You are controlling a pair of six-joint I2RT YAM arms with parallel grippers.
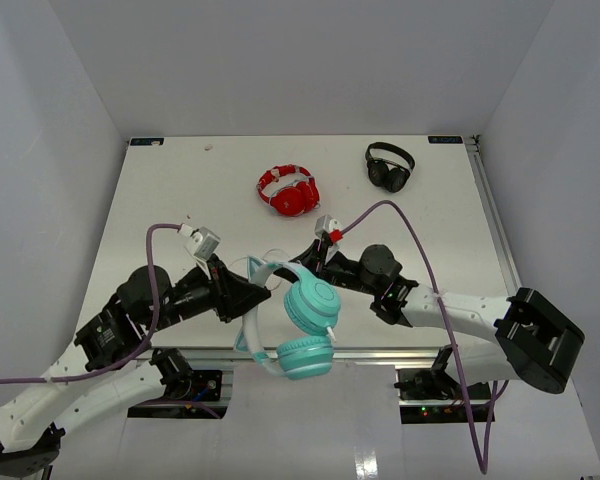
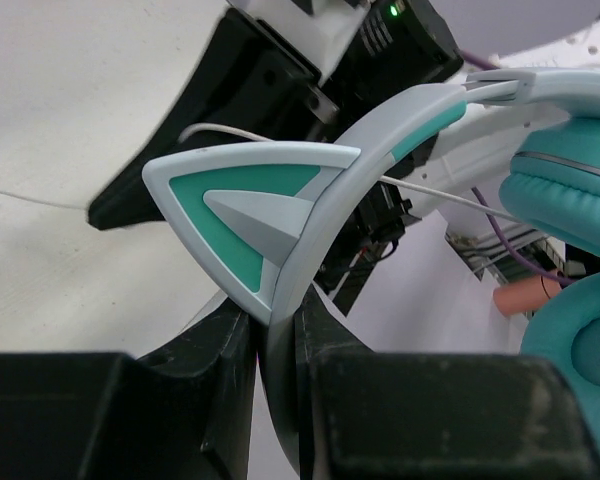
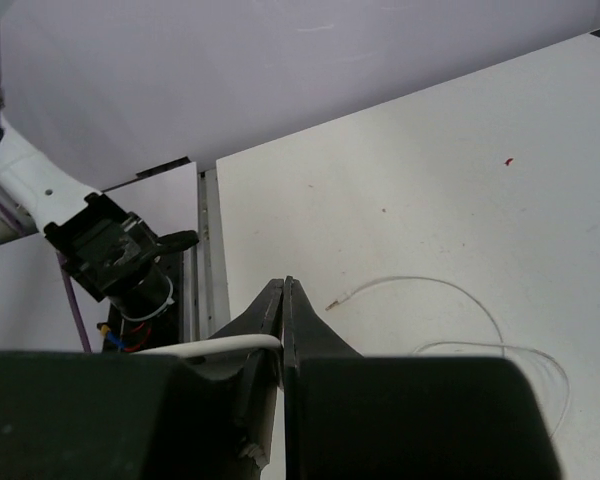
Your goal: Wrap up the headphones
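Left gripper (image 1: pixel 246 300) pinches the headphones (image 1: pixel 308 318) by the pale headband, right beside a cat-ear point (image 2: pixel 245 215). Headphones are held up off the tabletop, ear cups toward its near edge. Right gripper (image 3: pixel 285 295): jaws pressed together, thin white cable pinched between them. The cable's free end lies looped on the tabletop.

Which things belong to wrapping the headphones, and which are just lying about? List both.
Job: teal headphones, their white cable, left end effector clamped on the headband.
Lying about: red headphones, black headphones.
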